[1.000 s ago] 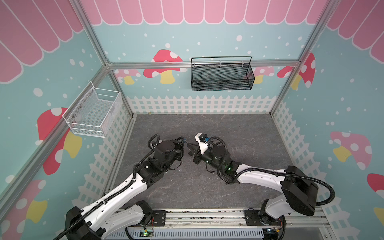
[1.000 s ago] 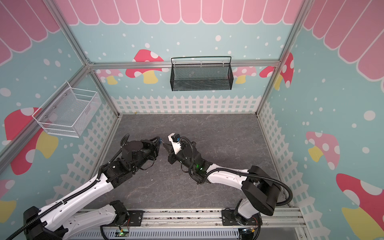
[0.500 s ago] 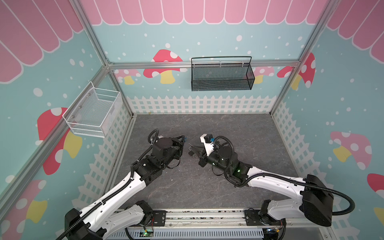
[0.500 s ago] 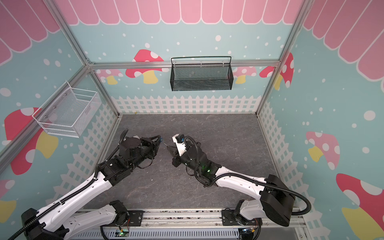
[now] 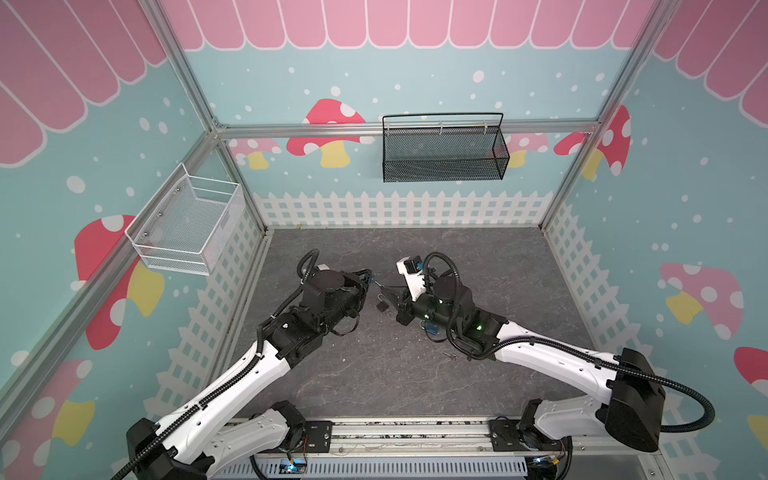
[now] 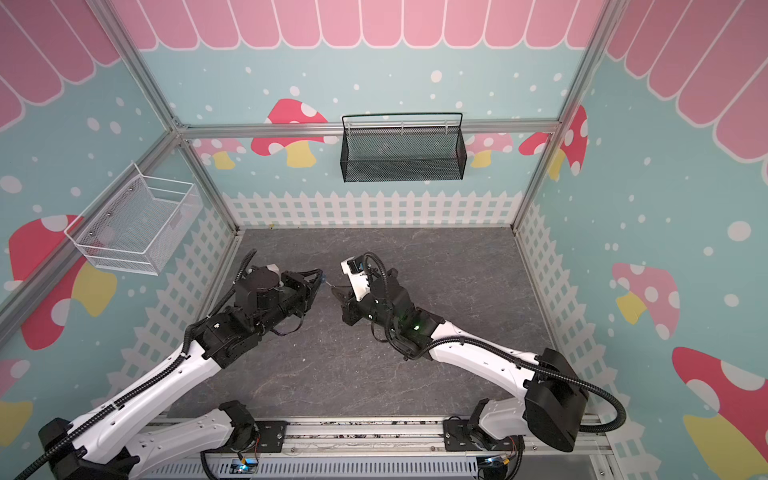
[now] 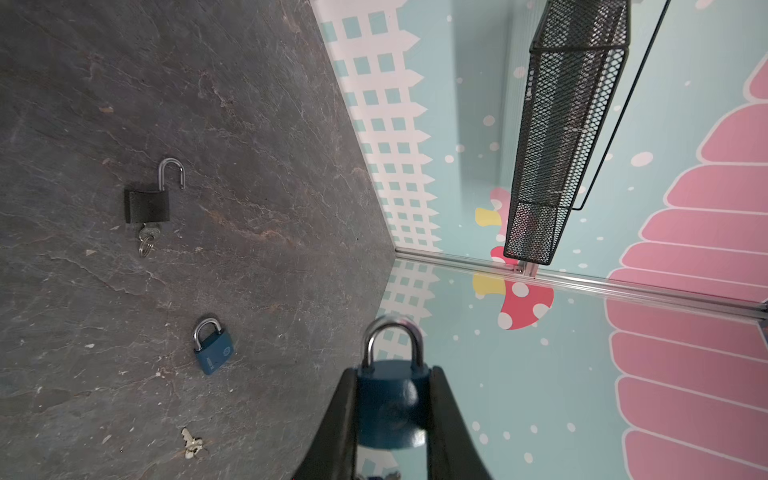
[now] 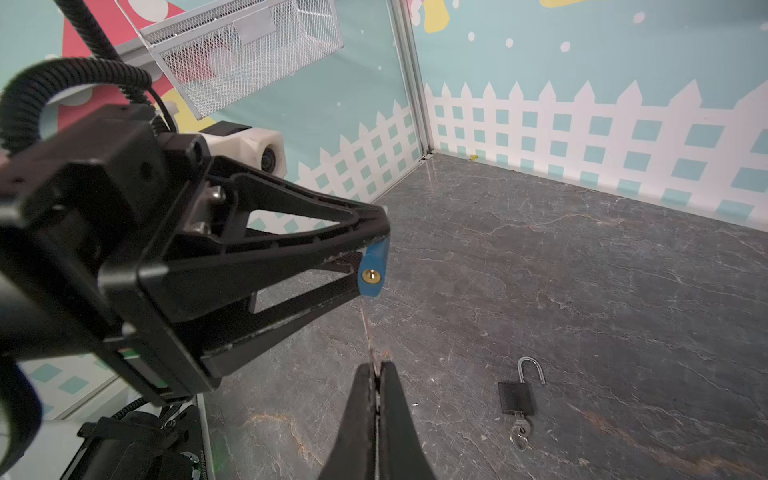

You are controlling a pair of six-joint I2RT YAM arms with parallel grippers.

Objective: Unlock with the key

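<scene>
As the right gripper [image 8: 376,368] backs away, pinched on the key [image 8: 367,328], its tip sits just beside the keyhole [image 8: 371,275]; left gripper [image 7: 392,374] clamps the blue padlock [image 7: 388,399] aloft, shackle [image 7: 392,336] closed; another insertion looks needed.

Pinched between the pressed-together black tips of the right gripper [image 8: 376,368], a thin silver key blade [image 8: 368,332], aimed up at the brass keyhole of a small blue padlock [image 8: 372,270] clamped in the black left gripper [image 8: 369,262]. Lying apart on the dark grey slate floor [image 8: 582,270], an open black padlock [image 8: 515,397] with key and ring in it.
</scene>
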